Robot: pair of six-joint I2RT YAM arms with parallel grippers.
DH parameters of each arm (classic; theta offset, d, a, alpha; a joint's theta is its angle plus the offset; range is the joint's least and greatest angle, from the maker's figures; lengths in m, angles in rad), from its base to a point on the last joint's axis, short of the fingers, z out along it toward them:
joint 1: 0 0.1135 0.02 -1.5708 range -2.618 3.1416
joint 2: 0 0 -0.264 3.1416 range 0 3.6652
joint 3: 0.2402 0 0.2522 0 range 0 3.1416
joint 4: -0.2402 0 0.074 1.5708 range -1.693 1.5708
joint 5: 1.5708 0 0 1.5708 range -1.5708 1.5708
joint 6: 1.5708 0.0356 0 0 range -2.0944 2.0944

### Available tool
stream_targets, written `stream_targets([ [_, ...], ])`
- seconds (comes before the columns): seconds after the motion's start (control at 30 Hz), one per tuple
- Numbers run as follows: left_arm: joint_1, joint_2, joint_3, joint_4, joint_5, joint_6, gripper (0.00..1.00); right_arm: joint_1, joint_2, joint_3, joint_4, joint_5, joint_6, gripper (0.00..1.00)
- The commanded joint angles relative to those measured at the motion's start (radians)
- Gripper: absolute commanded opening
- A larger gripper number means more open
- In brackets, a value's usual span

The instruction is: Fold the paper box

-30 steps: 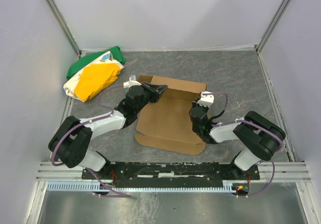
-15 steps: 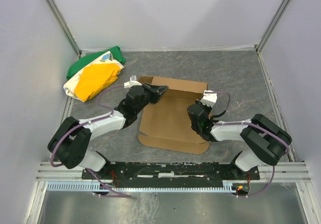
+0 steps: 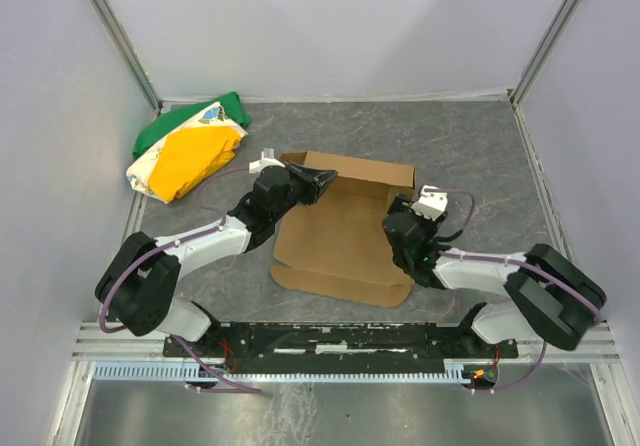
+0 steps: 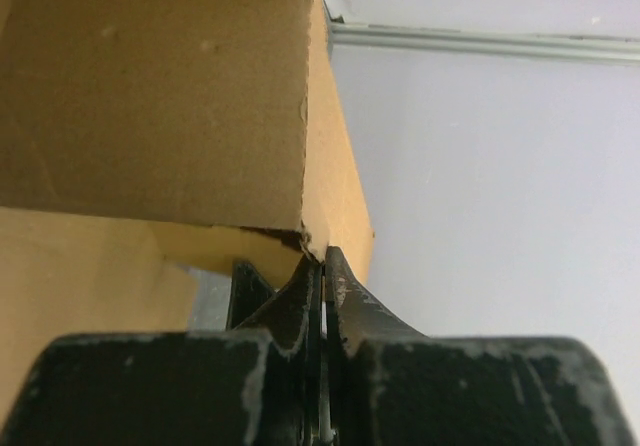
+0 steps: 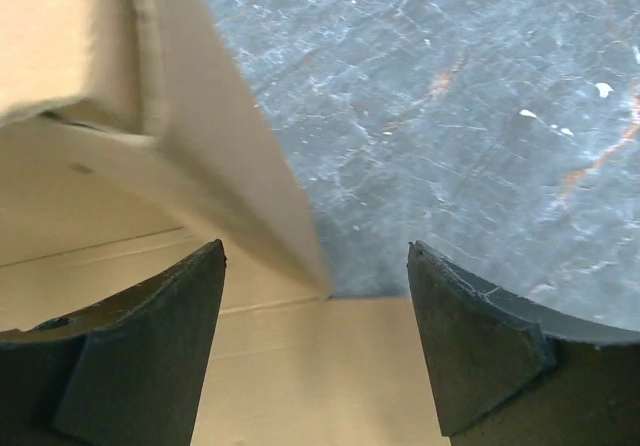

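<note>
The paper box (image 3: 335,231) is brown corrugated cardboard lying mostly flat in the middle of the table, with its far wall (image 3: 360,171) and a right side flap standing up. My left gripper (image 3: 322,179) is shut on the upright cardboard at the far left corner; in the left wrist view the jaws (image 4: 322,263) pinch a thin cardboard edge (image 4: 335,166). My right gripper (image 3: 396,222) hovers open over the box's right edge. In the right wrist view its fingers (image 5: 150,336) straddle the flat panel (image 5: 320,376) and the near end of the raised flap (image 5: 215,181), holding nothing.
A green, yellow and white cloth bundle (image 3: 188,149) lies at the back left of the grey table (image 3: 470,146). White enclosure walls stand on three sides. The metal rail (image 3: 340,338) with both arm bases runs along the near edge.
My right gripper has opened and drawn back toward the box's right edge, its elbow swinging out to the right. The cardboard's near edge has shifted a little. The left gripper keeps its pinch.
</note>
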Motion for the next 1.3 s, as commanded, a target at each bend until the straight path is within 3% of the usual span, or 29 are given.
stream_targets([
  [0.0, 0.015, 0.014, 0.086, -0.083, -0.051, -0.011, 0.03, -0.012, -0.151, -0.087, -0.019, -0.071, -0.107, 0.82],
  [0.17, 0.021, 0.078, 0.209, -0.194, -0.077, 0.036, 0.03, -0.017, -0.360, -0.138, -0.184, -0.157, -0.200, 0.84],
  [0.4, 0.023, 0.075, 0.199, -0.200, -0.089, 0.013, 0.03, -0.075, -0.532, -0.248, -0.135, -0.355, -0.295, 0.78],
  [0.57, 0.024, 0.033, 0.157, -0.188, -0.107, 0.039, 0.03, -0.174, -0.513, -0.315, -0.005, -0.600, -0.283, 0.72],
  [0.87, 0.023, 0.004, 0.125, -0.181, -0.082, 0.063, 0.03, -0.284, -0.499, -0.266, 0.033, -0.857, -0.306, 0.79],
  [1.07, 0.023, 0.000, 0.105, -0.169, -0.068, 0.060, 0.03, -0.301, -0.437, -0.207, 0.039, -0.870, -0.361, 0.80],
  [1.27, 0.024, 0.000, 0.098, -0.162, -0.052, 0.056, 0.03, -0.305, -0.217, -0.115, 0.174, -0.884, -0.392, 0.79],
])
